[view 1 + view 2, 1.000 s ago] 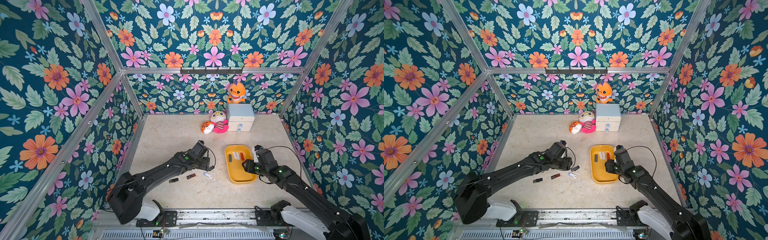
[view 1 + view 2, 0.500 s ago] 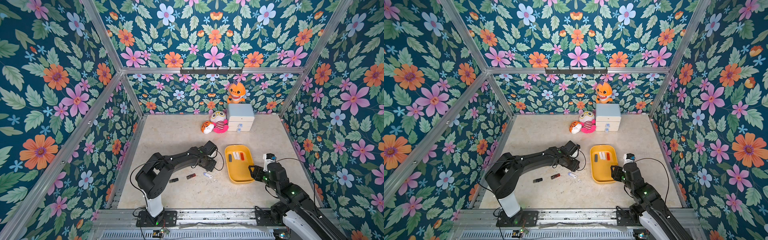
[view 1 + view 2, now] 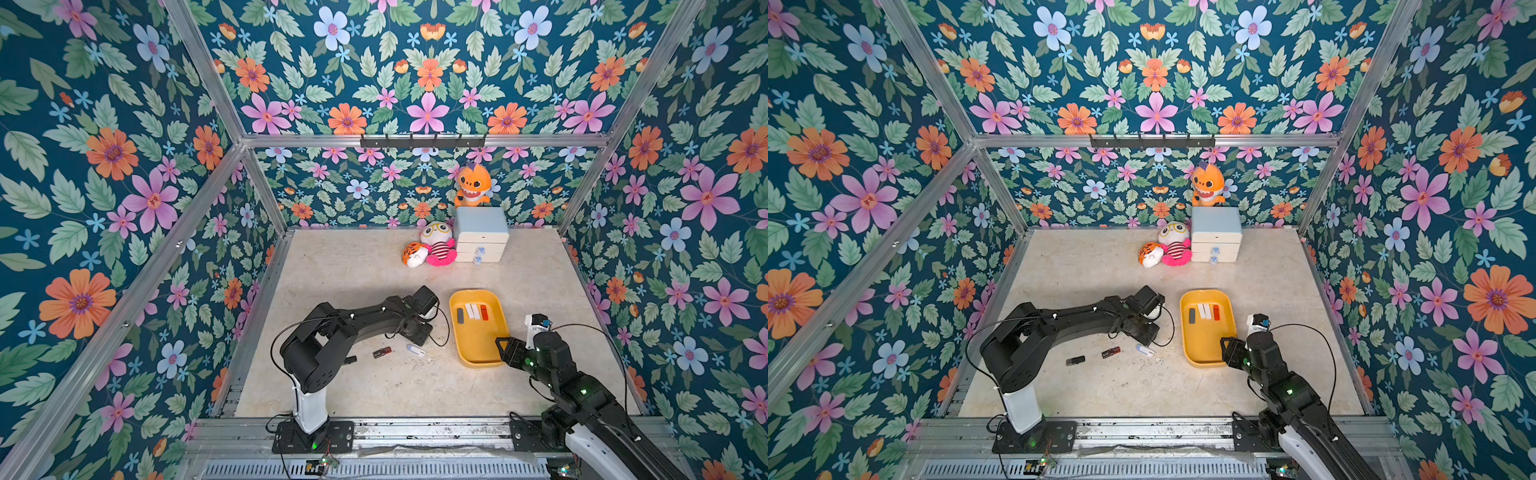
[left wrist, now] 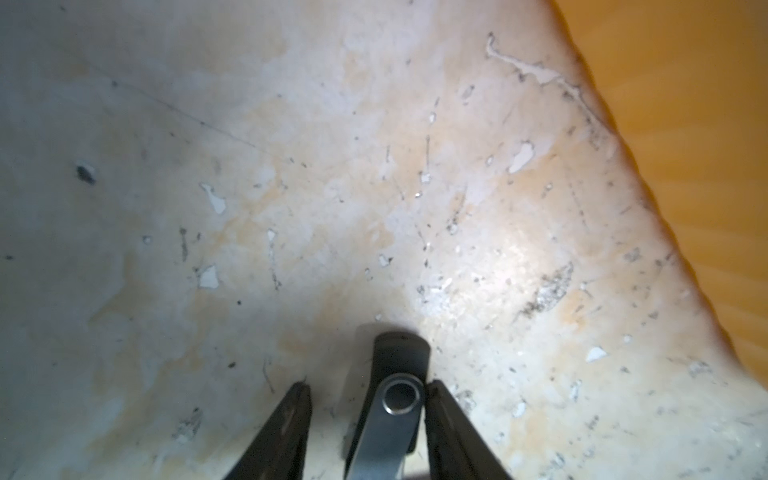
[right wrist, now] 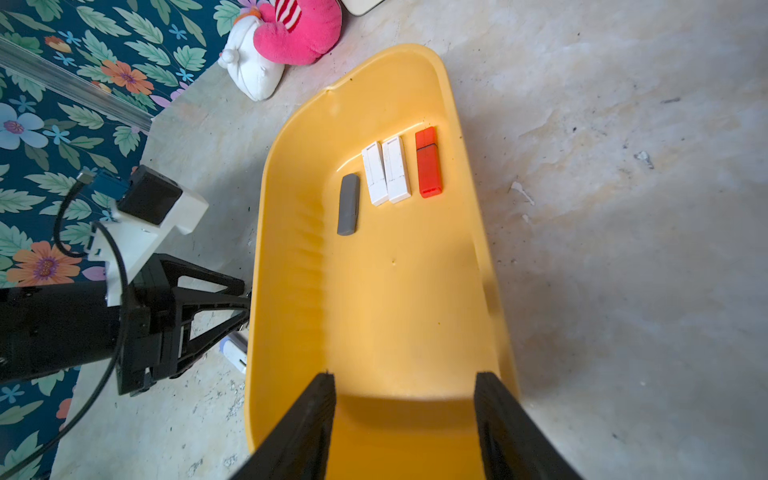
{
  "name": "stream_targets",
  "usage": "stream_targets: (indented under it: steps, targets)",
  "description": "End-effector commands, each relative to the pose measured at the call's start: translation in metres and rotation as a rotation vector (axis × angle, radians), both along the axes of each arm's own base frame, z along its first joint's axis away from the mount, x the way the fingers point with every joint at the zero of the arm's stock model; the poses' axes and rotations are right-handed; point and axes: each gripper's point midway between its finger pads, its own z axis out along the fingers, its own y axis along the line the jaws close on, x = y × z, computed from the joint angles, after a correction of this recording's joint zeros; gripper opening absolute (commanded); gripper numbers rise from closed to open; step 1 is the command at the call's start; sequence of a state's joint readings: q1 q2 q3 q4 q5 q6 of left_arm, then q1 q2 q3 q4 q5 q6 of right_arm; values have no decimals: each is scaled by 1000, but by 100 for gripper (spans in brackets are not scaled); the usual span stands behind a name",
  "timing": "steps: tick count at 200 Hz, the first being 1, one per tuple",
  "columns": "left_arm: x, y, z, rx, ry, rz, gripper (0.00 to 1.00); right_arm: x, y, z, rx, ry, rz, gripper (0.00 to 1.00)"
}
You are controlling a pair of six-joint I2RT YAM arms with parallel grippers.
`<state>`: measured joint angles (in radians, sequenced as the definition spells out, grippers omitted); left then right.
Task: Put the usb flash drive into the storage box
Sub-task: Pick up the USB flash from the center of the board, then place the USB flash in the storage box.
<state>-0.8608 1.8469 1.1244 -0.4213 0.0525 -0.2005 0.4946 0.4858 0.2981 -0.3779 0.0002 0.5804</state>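
- A black flash drive [image 3: 1075, 360] is lying on the table [image 3: 1100, 270], farthest to the left of the storage box [image 3: 1204, 345] and well apart from it.
- A dark red flash drive [image 3: 1111, 353] is lying near the black one, on the side toward the box.
- A pale flash drive [image 3: 1144, 350] is lying near the box's left wall, toward its near end.
- The left gripper [image 4: 368, 386] is pointing down at the table just left of the box. Its jaws are standing apart around a black swivel flash drive [image 4: 401, 357]. One finger [image 4: 440, 415] is touching the drive and the other is leaving a gap, so they are not clamping it.
- That swivel drive is lying on the table outside the box, near its left wall.
- Inside the box, at its far end, four drives are lying side by side: a grey drive [image 5: 348, 203], two white drives [image 5: 395, 170] and an orange-red drive [image 5: 429, 162].
- The right gripper [image 5: 406, 376] is hovering over the box's near end, its jaws standing wide apart and holding nothing.
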Motion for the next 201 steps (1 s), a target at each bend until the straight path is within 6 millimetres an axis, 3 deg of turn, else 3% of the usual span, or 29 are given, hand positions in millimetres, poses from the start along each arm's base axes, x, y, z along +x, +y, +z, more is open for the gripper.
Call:
stream_targets:
  steps: [1,45,72,91,116,150,177,201]
  targets:
    - [-17,8,-14,44,63,-18,36,3,2,4,6,-12,-2,59]
    - [-23,15,-18,52,81,9,17,3,2,4,10,-14,4,59]
    - [-11,10,-6,28,37,50,7,3,2,4,9,-18,3,59]
    - [0,-5,21,-45,-1,77,4,3,2,6,11,-26,5,59]
    - [10,-27,78,-196,-62,132,2,3,1,7,13,-40,-1,58]
    - [2,-61,153,-476,-92,215,0,4,-7,6,4,-53,-43,57]
    - [-5,-94,173,-656,-14,290,0,3,-16,6,6,-63,-91,57]
    - [-4,-124,170,-730,45,340,0,1,-22,11,20,-101,-119,56]
